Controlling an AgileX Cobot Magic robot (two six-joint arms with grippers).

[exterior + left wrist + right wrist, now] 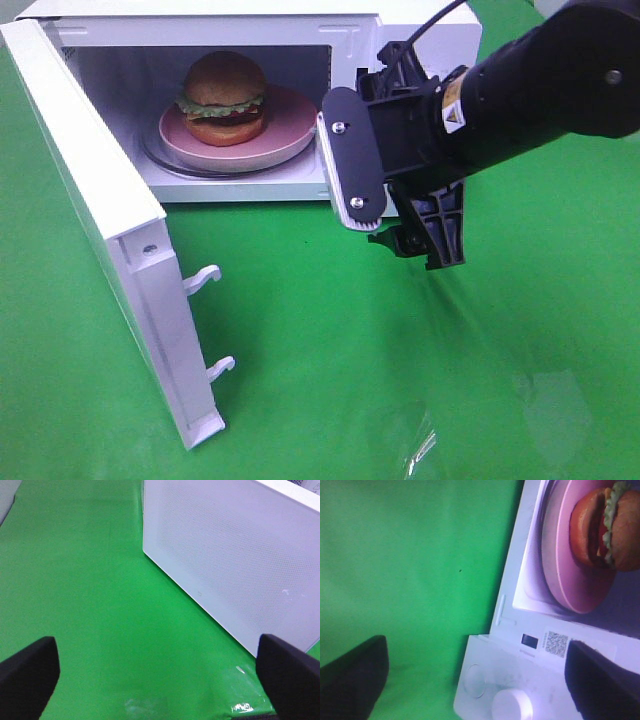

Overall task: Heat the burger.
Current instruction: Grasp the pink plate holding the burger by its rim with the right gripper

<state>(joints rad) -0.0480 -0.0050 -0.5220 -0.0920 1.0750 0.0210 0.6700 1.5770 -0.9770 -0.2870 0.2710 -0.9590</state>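
So the burger (223, 98) sits on a pink plate (285, 140) inside the microwave (250, 190), around the middle of the cavity, and nothing is holding it. The door (100, 200) hangs wide open, swung out to the near left, with its two latch hooks (205, 278) pointing right over the green counter (400, 380). The right tool (400, 225) hovers just in front of the microwave's right side, by the control panel, with its jaws spread wide and nothing between them. The left tool (157, 680) is also spread wide and empty, and its wrist view faces the outer side of the door. To my eye the loading is nearly done, and what remains is adjusting the plate, shutting the door and setting the dial (511, 705). The main risk is the door swinging shut while the right arm hangs across the front of the opening: the door's edge would strike it and the latch would not catch. A push on the far end of the door, away from the hinge, could also slide the light microwave across the smooth counter instead of closing it. A hard slam might jolt the plate and tip the burger. A door left slightly ajar would mean no heating at all.
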